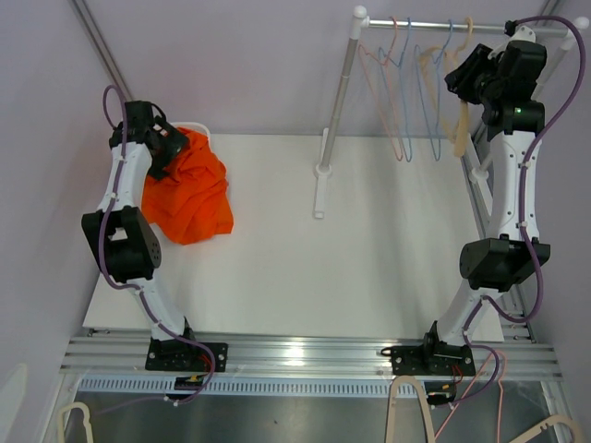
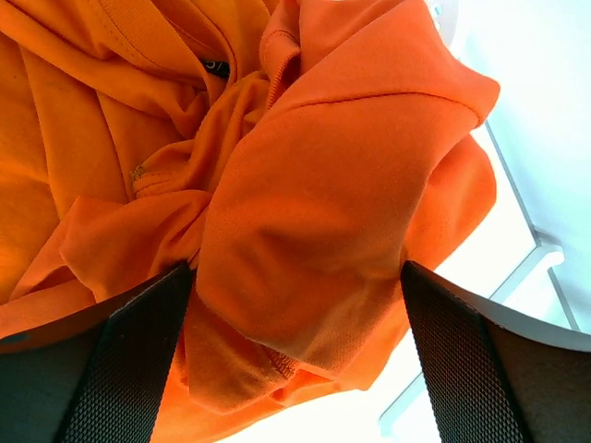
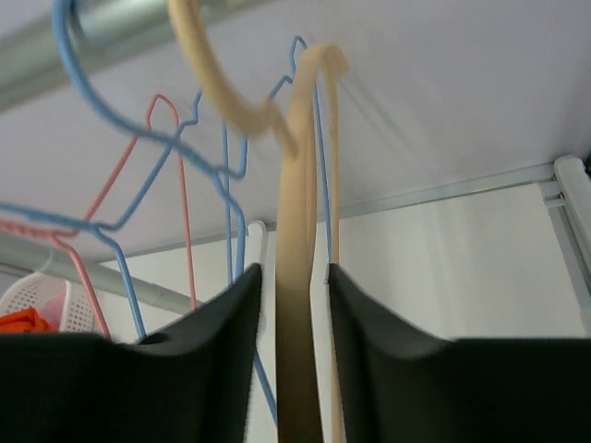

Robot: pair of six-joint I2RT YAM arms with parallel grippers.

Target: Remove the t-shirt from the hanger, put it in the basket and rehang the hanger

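The orange t-shirt lies crumpled in a heap in and over a white basket at the far left, off any hanger. My left gripper sits at the heap's far edge, jaws wide open, with a bulging fold of the t-shirt between its fingers. My right gripper is up at the rack rail. Its jaws stand narrowly apart on either side of a bare beige hanger hooked on the rail, with a thin gap showing.
Blue and pink wire hangers hang on the rail beside the beige hanger. The rack's left pole stands on the table at the back. The white basket's rim shows behind the shirt. Spare hangers lie below the front rail.
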